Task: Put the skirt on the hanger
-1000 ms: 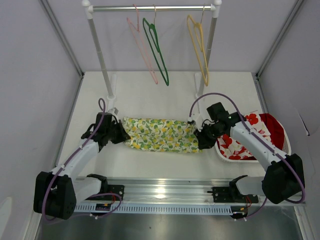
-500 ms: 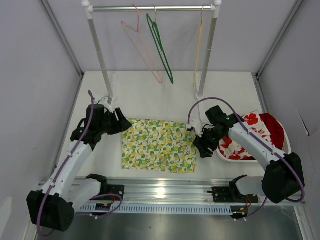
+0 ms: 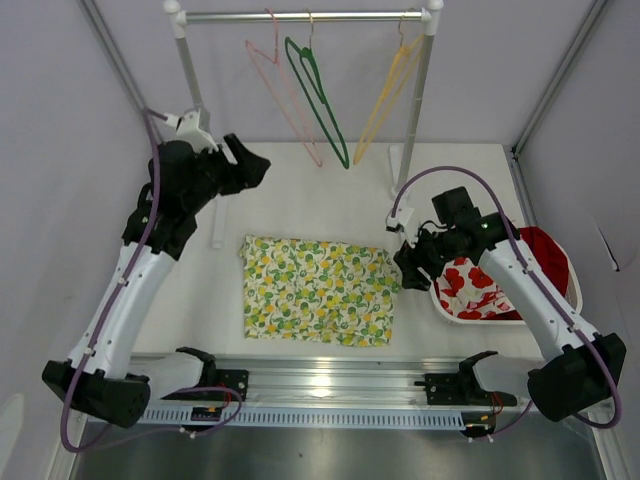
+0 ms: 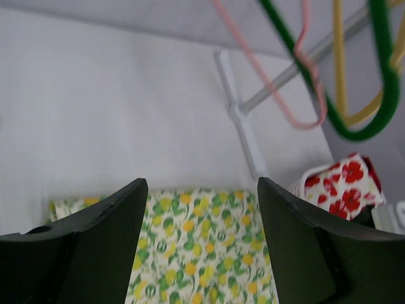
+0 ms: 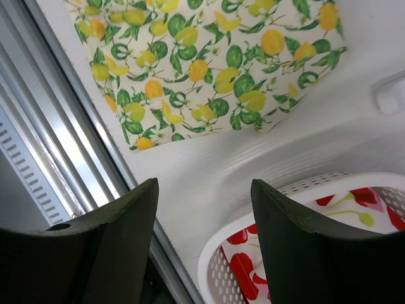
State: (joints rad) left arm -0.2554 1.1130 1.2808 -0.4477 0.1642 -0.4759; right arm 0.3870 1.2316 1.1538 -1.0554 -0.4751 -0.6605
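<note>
On the table [image 3: 300,190], close to the arm bases, the lemon-print skirt [image 3: 318,290] lies spread flat, and neither arm holds it. Just right of it the right gripper [image 5: 204,187] hangs wide open and empty, beside a white basket [image 3: 448,310] of red-and-white cloth [image 3: 500,250]. Farther back, the left gripper [image 4: 201,183] sits high, also wide open and empty. Beyond, pink [image 3: 285,95], green [image 3: 318,100] and yellow [image 3: 385,90] hangers hang from the rail [image 3: 300,16].
</note>
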